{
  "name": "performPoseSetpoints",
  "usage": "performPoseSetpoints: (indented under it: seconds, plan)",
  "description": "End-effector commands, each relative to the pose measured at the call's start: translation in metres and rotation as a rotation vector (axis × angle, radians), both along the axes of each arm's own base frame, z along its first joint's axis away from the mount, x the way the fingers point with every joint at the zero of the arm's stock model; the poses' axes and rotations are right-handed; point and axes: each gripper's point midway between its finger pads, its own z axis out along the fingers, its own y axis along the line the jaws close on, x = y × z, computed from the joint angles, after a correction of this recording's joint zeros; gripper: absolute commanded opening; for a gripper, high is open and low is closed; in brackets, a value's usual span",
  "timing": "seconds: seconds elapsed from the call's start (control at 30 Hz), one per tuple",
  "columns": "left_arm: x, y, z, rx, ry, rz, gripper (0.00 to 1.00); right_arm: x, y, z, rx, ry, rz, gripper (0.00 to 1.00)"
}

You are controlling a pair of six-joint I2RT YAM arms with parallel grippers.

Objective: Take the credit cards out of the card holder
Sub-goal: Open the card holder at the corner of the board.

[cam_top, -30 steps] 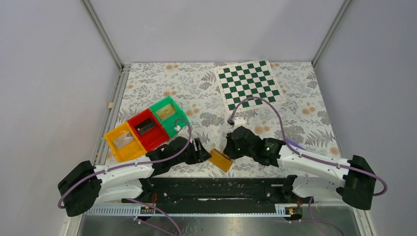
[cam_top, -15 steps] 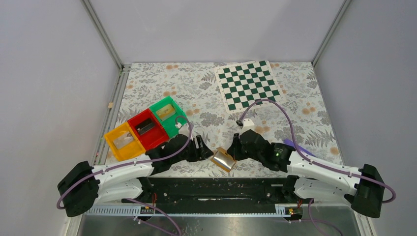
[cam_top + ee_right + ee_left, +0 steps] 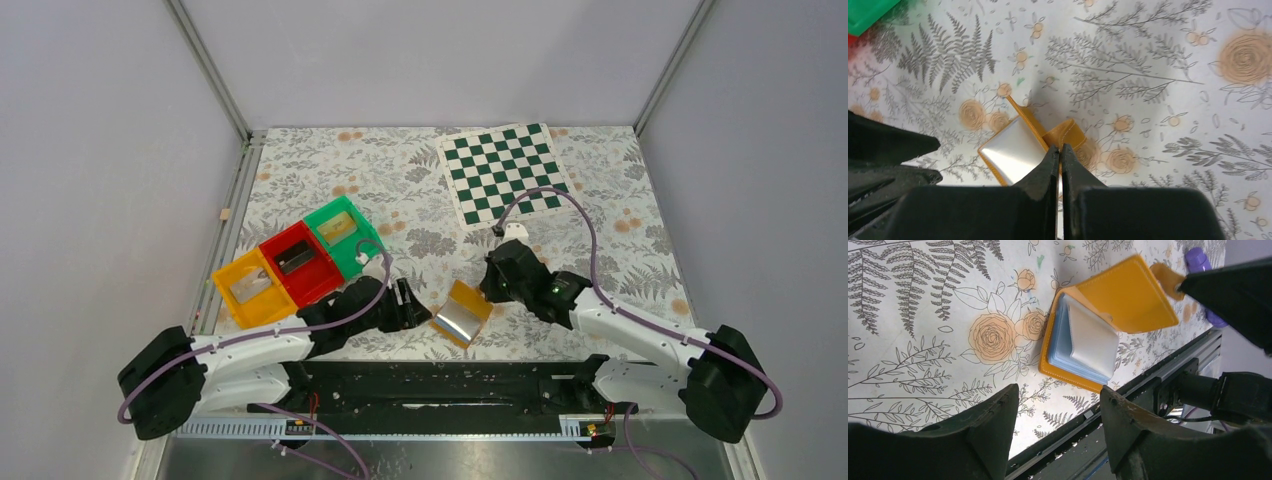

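Orange-tan folding card holder [image 3: 462, 314], stitched along its border, lies opened on the floral-printed tablecloth [image 3: 400, 180] close to the near edge of the table, between my two claws. My right claw [image 3: 1058, 150] is clenched: its two black fingers are pressed together with no gap, gripping the small orange tab at the edge of the holder's upper cover. In the left wrist view that cover stands lifted and tilted, apart from the lower half, which rests flat on the cloth. Between the two halves I can see the pale-blue inside and a whitish leaf [image 3: 1093, 340] lying over it; whether that is a card or a sleeve I cannot tell. From above, the card holder sits just left of my right claw [image 3: 488, 290] and a little nearer than it, touching it only at the tab. My left claw [image 3: 1059, 392] is released, its fingers spread wide and gripping nothing, touching nothing. The card holder lies ahead of these fingers, just beside them on their right in the top view, with bare cloth between. Left of my left claw [image 3: 408, 303] and farther back stands a row of three plastic bins, orange [image 3: 228, 272], red [image 3: 278, 243] and green [image 3: 324, 213], touching side to side. A green-and-white chessboard mat [image 3: 505, 172] lies at the far right, well apart from the card holder.
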Motion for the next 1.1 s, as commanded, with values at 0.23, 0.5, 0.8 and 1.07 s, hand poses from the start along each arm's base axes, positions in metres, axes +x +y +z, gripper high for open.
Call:
performPoseSetpoints:
  seconds: [0.23,0.5,0.8,1.07]
  plan:
    - [0.007,-0.039,0.02,-0.034,-0.026,-0.124,0.59,0.016,-0.041,-0.035,-0.066,0.082,-0.108,0.0]
    - [0.005,-0.038,0.009,-0.018,-0.009,-0.127,0.6,0.01,-0.052,-0.052,-0.067,0.127,-0.141,0.0]
    - [0.011,-0.054,0.008,-0.069,-0.032,-0.149,0.59,0.003,-0.047,-0.055,-0.023,0.132,-0.111,0.0]
    - [0.006,-0.068,0.021,-0.171,-0.036,-0.191,0.17,-0.007,-0.043,-0.062,0.003,0.184,-0.106,0.01]
